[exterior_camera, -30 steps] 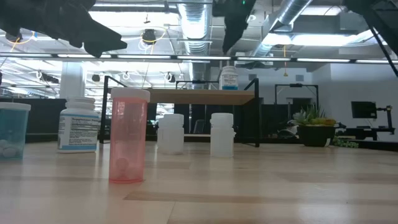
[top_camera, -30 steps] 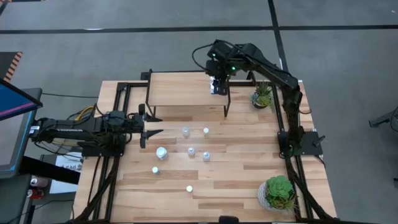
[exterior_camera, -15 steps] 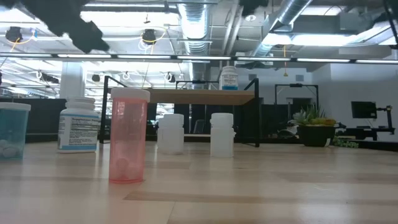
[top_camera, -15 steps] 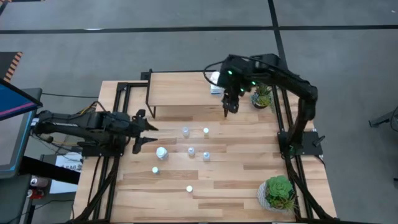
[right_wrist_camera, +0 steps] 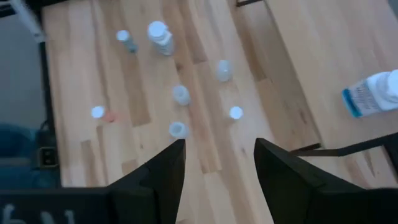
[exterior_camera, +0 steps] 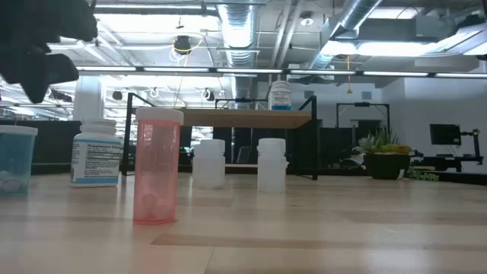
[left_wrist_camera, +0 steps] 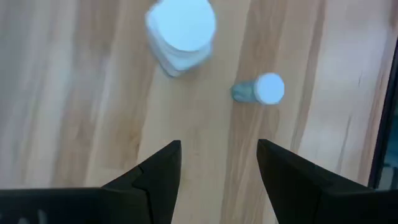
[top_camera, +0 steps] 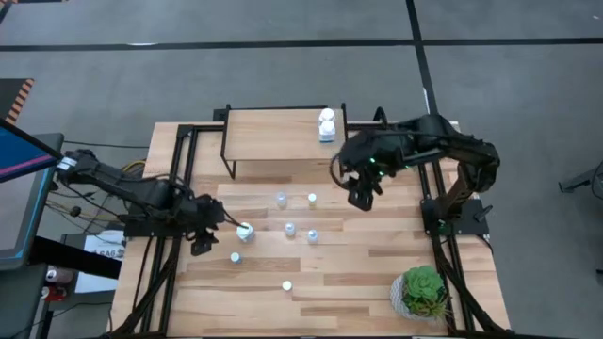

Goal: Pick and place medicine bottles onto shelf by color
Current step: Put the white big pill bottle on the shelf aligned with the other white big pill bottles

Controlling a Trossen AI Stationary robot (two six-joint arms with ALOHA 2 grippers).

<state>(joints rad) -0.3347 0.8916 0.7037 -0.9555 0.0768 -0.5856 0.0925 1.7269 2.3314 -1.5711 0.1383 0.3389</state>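
Observation:
Two white medicine bottles stand on the right end of the shelf (top_camera: 273,137), one behind the other, the front one also seen in the low view (exterior_camera: 280,95). Several more stand on the tabletop: a large white one (left_wrist_camera: 180,31), a small blue one (left_wrist_camera: 261,90), a pink one (exterior_camera: 157,164) and small white ones (top_camera: 312,199). My left gripper (top_camera: 209,237) hangs open, pointing down, just left of the large white bottle (top_camera: 245,231). My right gripper (top_camera: 361,196) hovers open, high above the table in front of the shelf's right end, with nothing between its fingers (right_wrist_camera: 180,149).
A potted plant (top_camera: 424,290) stands at the near right corner, and another (top_camera: 399,141) to the right of the shelf, partly behind my right arm. The shelf's black legs (exterior_camera: 313,144) stand behind the small white bottles (exterior_camera: 272,164). Bare wood lies near the front edge.
My right gripper has drawn away from a white bottle on the shelf, rising and going toward the table's near and right edges; the bottle stays upright on the shelf. My left gripper has tipped from level to pointing down and shifted toward the large white bottle.

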